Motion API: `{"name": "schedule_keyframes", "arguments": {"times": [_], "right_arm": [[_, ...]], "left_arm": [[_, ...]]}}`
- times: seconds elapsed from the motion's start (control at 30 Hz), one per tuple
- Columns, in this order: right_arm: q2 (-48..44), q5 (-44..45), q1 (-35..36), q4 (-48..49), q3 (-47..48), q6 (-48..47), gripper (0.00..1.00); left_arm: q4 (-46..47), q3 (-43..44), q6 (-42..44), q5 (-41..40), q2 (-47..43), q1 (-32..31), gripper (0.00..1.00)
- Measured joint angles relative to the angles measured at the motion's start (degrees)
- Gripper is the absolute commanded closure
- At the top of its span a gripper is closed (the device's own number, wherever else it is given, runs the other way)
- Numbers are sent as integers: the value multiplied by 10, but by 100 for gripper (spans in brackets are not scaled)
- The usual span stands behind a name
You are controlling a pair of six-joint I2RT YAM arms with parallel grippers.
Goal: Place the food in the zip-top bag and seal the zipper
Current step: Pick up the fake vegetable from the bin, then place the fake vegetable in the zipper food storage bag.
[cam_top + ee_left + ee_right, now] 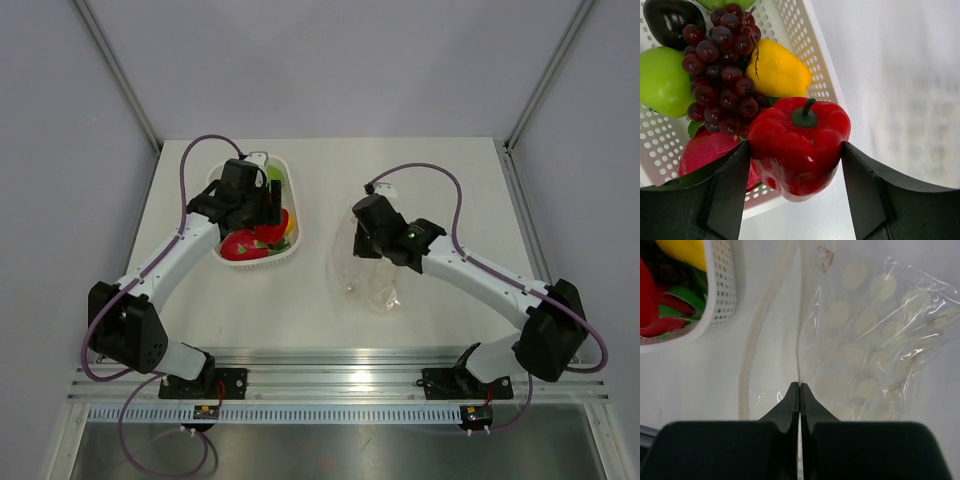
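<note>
1. The table (330, 160) carries everything; both arms reach out over it from your near edge.
2. Your left arm (170, 255) stretches to the basket (296, 205) on the left half. Your right arm (480, 270) bends in towards the middle.
3. The basket is white and perforated, and all the food is in or over it.
4. The bag (875, 340) is crinkled and partly lifted off the table, right of the basket, apart from it. There is no food in it.
5. Your left gripper (795, 146) is spread wide, with a finger pressed on each flank of the pepper (795, 122).
6. Your right gripper (799, 390) has its fingers squeezed together, pinching the thin edge of the bag's mouth.
7. The pepper is red with a green stem and sits over the near rim of the basket.
8. Behind it are the grapes (722, 75), touching a yellow piece (780, 72) on one side and a green piece (662, 82) on the other.
9. A red piece (710, 150) lies under the grapes, and a dark piece (670, 20) is at the far corner.
10. The zipper (747, 355) is a pale strip curving away from the pinched edge, so the mouth gapes open.
</note>
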Motion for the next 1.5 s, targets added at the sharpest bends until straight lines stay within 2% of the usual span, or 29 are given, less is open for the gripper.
{"name": "schedule_keyframes", "arguments": {"times": [0.33, 0.53, 1.1, 1.5], "right_arm": [[191, -47, 22, 51, 185, -17, 100], [250, -78, 23, 66, 229, -13, 100], [282, -136, 23, 113, 253, 35, 100], [241, -178, 23, 178, 184, 77, 100]], "left_arm": [[-28, 23, -2, 3, -39, 0, 60], [-31, 41, -2, 21, -74, 4, 60], [14, 25, -43, 112, -82, 12, 60], [64, -34, -83, 137, -81, 27, 60]]}}
